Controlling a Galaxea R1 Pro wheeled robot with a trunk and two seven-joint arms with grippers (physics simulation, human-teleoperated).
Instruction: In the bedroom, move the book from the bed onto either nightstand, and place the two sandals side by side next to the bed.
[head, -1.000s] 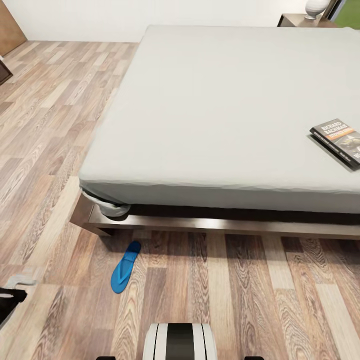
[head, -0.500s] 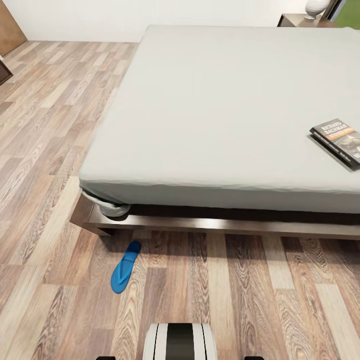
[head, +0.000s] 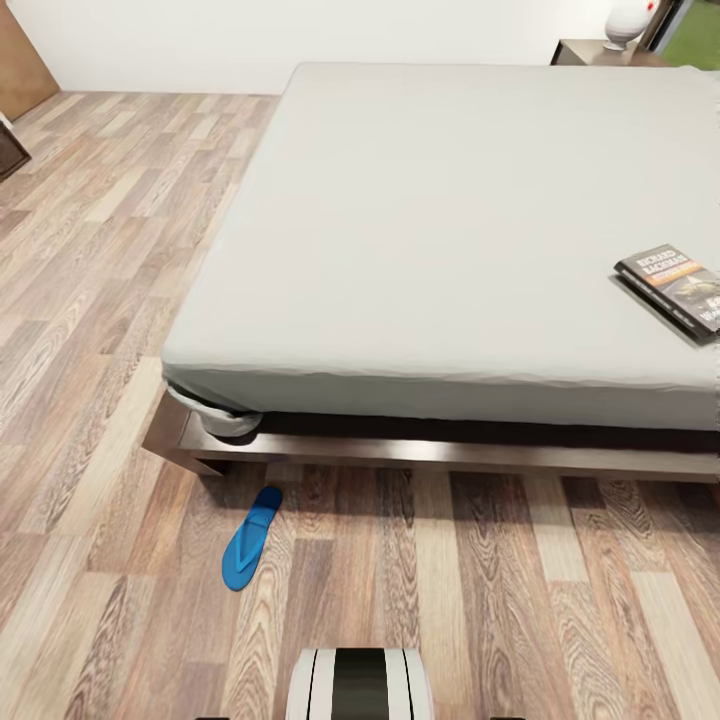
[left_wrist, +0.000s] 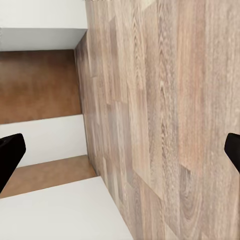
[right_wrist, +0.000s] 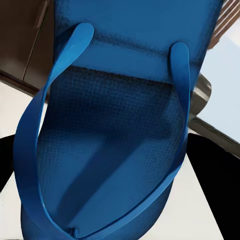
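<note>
book (head: 672, 287): lying flat near the bed's (head: 430, 220) right edge
floor sandal (head: 250, 538): just off the bed corner
right gripper (right_wrist: 120, 200): clamped round the other sandal (right_wrist: 110, 145)
left gripper (left_wrist: 120, 150): spread wide, holding nothing

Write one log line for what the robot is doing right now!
right tool: holding blue sandal | left tool: open over floor | other sandal: on floor beside bed | book: on mattress

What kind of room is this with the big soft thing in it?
Most likely a bedroom. A large bed with a light-grey mattress stands on a wood-plank floor, a book lies on the mattress, and a blue sandal lies on the floor beside it.
</note>
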